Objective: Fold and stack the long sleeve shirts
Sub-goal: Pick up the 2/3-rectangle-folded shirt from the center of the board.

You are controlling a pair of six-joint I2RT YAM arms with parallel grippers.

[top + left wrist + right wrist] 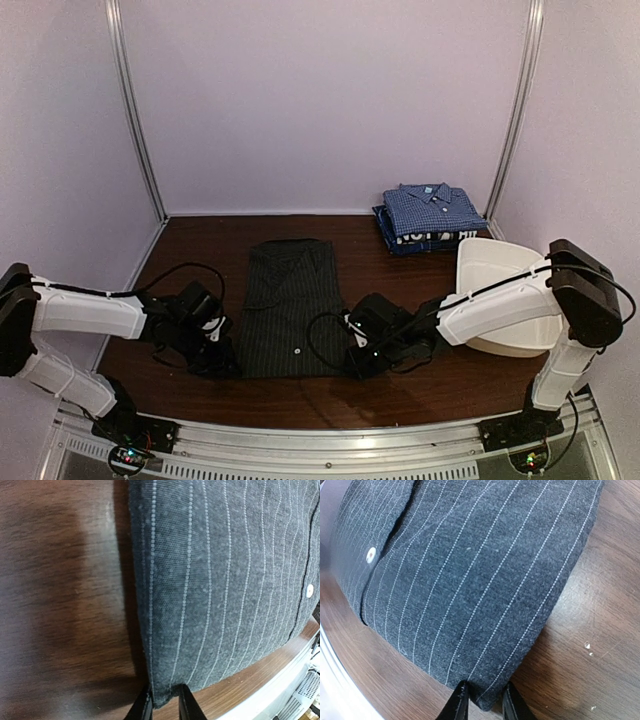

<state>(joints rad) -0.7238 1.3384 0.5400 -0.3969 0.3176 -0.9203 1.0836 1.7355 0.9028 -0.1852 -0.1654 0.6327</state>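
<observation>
On navy shirt [388, 232], unreadable white lettering [430, 237]

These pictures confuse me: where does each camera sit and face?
Top: above and behind, looking down at the table; left arm and right arm show.
Left wrist: on its arm, facing the pinstriped shirt's corner; left gripper shows.
Right wrist: on its arm, facing the other near corner; right gripper shows.
All share that shirt.
</observation>
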